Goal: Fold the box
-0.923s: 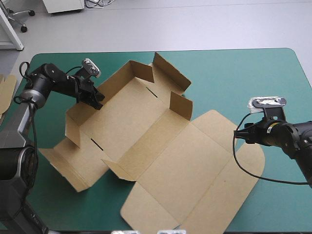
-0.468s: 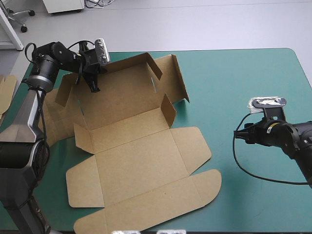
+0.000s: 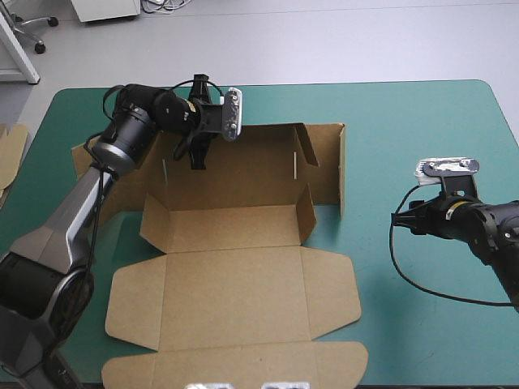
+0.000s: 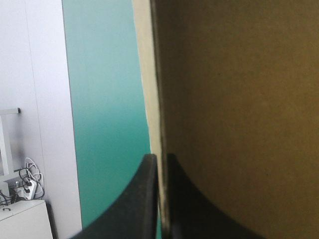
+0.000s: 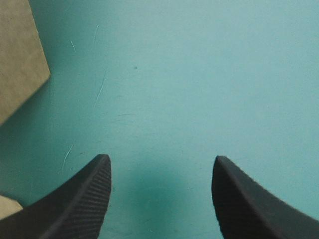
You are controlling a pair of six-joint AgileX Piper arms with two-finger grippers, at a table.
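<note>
The brown box lies opened out in the middle of the teal-green table, its lid panels flat toward the near edge. Its far wall stands raised, with a side flap upright at the right end. My left gripper is shut on the upper edge of that far wall near its left end. In the left wrist view the black fingers pinch the edge of the board. My right gripper hovers to the right of the box, open, with only bare cover between its fingers. A box corner shows ahead of it.
More brown board shows at the table's left edge. A flat flap of the box reaches toward the far left corner. Bare cover stretches right of the box up to the far edge.
My left gripper has moved right along the far side with the box wall in it. The box has turned, and its lid now points at the near edge. The right arm has stayed put.
</note>
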